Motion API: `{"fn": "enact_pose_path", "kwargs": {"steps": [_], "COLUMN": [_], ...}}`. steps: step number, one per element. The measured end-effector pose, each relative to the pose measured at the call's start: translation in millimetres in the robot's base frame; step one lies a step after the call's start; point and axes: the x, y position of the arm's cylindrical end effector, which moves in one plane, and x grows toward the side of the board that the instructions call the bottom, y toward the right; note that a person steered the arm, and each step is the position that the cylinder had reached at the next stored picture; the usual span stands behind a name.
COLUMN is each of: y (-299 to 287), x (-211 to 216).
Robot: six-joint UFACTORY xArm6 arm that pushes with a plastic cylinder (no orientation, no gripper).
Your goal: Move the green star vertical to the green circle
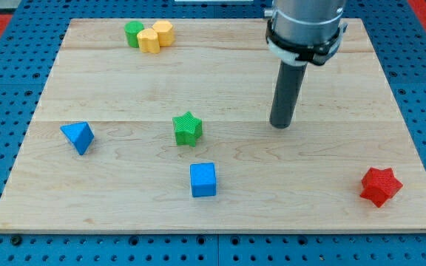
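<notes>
The green star (188, 128) lies near the middle of the wooden board (124, 89). The green circle (133, 33) sits at the view's top left, touching a yellow block (149, 41) on its right. My tip (280, 125) rests on the board well to the right of the green star, apart from it and at about the same height in the view. No block touches the tip.
A second yellow block (163, 32) sits next to the first at the top left. A blue triangle (78, 137) lies at the left, a blue cube (203, 179) below the star, a red star (381, 185) at the bottom right.
</notes>
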Motion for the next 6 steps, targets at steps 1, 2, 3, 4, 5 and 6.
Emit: {"fn": "enact_pose_path", "kwargs": {"steps": [1,2,3,4,5,6], "y": [-41,-117,-168,-210,-211,-241], "x": [43,21,-25,-64,-28,-27]}}
